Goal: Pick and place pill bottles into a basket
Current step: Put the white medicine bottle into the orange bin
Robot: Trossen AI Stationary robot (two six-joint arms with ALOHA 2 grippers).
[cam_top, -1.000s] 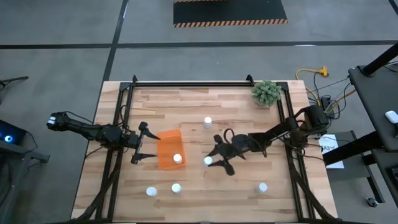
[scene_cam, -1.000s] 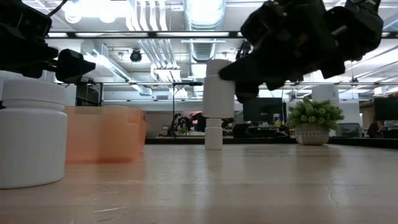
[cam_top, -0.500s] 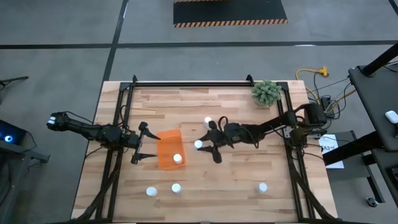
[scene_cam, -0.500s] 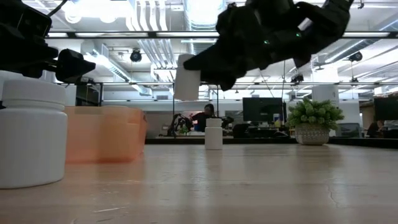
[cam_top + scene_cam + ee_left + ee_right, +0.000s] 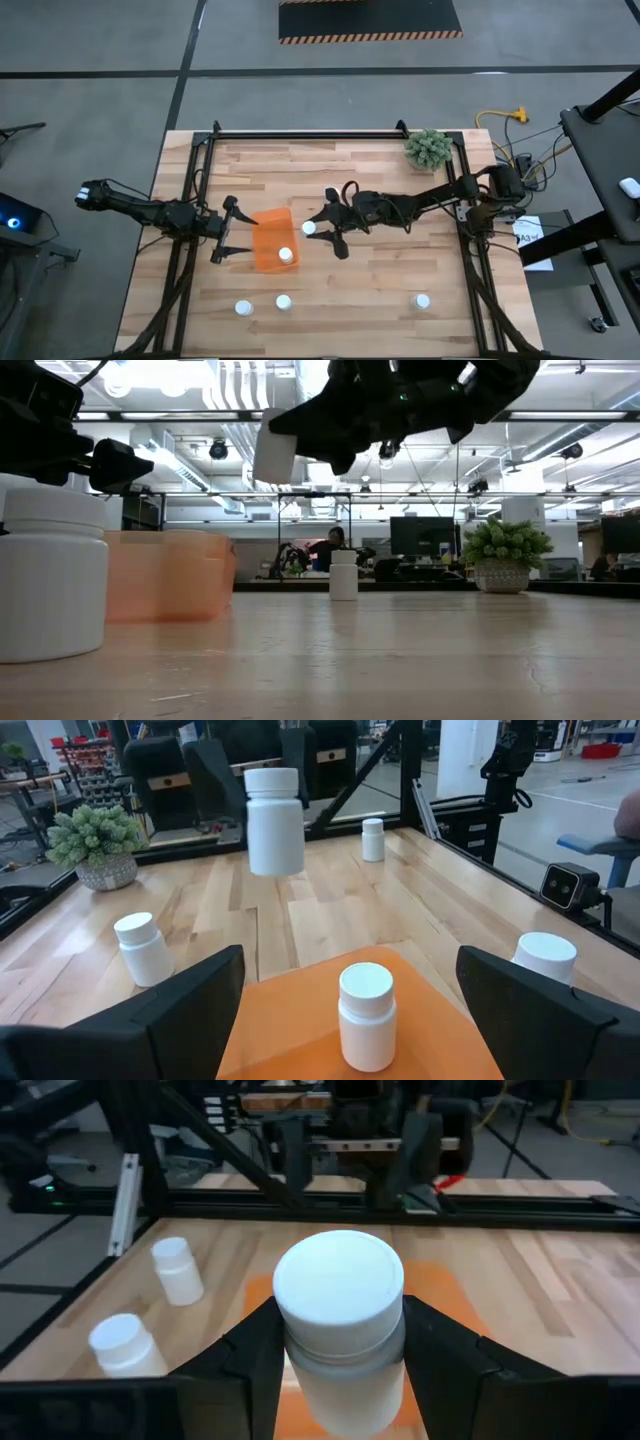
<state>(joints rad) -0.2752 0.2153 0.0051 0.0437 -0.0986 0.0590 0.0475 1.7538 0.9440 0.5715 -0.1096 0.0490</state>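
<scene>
Since a second ago the right gripper (image 5: pixel 312 228) has carried its pill bottle (image 5: pixel 309 228) left, clamped and held high to clear the orange basket (image 5: pixel 270 236) wall. One bottle's already inside. Left gripper (image 5: pixel 222 240) waits spread apart just left of it.

No text, label, brand or number can be read on the bottles. The small round white-capped pill bottles (image 5: pixel 274 818) show plain white sides, and the wooden tabletop (image 5: pixel 380 285) bears no markings.
</scene>
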